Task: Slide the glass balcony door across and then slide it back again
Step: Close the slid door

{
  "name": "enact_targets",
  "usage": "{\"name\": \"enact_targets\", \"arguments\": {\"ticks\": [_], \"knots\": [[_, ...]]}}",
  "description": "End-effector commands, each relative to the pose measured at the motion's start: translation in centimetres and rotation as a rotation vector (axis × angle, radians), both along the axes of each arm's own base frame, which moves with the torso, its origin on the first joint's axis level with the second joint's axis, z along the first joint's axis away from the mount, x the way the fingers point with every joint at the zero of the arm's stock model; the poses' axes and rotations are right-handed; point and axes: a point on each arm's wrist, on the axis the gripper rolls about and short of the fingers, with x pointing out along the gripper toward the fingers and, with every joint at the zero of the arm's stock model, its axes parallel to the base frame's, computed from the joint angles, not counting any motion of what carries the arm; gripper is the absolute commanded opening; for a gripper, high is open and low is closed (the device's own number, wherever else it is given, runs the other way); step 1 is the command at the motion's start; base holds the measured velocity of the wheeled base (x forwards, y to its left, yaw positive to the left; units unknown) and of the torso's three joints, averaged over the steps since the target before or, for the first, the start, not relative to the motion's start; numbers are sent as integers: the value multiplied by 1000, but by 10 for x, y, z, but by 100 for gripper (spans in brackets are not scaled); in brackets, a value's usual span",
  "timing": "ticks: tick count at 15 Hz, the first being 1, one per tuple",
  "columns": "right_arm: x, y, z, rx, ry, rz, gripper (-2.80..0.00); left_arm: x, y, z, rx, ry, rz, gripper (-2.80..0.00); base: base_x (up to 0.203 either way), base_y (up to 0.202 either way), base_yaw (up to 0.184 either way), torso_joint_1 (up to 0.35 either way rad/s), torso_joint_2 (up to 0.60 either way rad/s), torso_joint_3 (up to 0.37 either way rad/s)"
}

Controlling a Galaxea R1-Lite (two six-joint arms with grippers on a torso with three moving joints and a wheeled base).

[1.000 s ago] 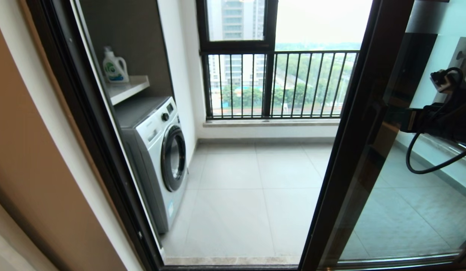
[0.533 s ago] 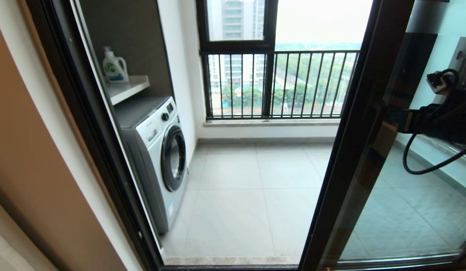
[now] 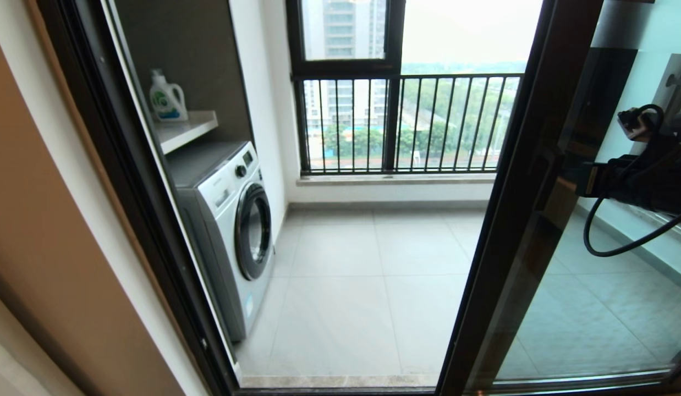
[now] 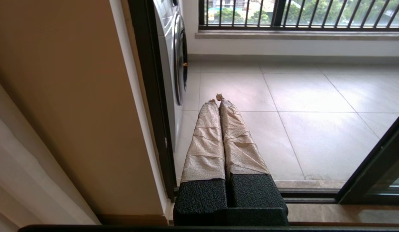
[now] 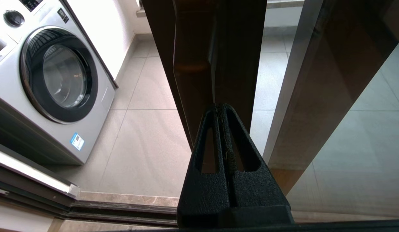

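The right gripper (image 5: 221,108) has its fingers pressed together with nothing between them, tips still short of the dark stile of the door (image 3: 516,220), close by what seems to be the handle (image 3: 541,165), though that bar is hard to make out against the frame. The door stands slid to the right of the opening, its glass overlapping the fixed panel (image 3: 621,286), so the doorway to the balcony is open. Judging by this, the step in hand is the push back across: the tips should bear flat on the stile edge and drive level along the track (image 5: 122,209), not upward or inward, or they may skid off the smooth metal. The left gripper (image 4: 219,102), fingers closed and wrapped in tape, hangs idle low by the jamb (image 4: 151,96), left of the door. Beyond the door's threshold sit a washer (image 3: 236,220) with a detergent bottle (image 3: 167,99) on the shelf (image 3: 195,126) above, and the railing (image 3: 406,124) further back. None of these lies in the door's run; the arm's dangling cable (image 3: 621,242) near the glass could snag.
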Motion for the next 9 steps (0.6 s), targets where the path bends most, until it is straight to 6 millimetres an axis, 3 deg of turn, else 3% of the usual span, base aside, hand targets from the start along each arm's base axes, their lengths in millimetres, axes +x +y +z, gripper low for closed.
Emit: {"name": "enact_targets", "arguments": {"ticks": [1,6,9], "knots": [[1,5,-1,1,0,21,-280,0,0,0,0,2,0,-280,0,0,0,0,0,0],[2,12,0,4,-1,40,-280,0,0,0,0,2,0,-280,0,0,0,0,0,0],[-9,13,6,-2,-24,40,-280,0,0,0,0,2,0,-280,0,0,0,0,0,0]]}}
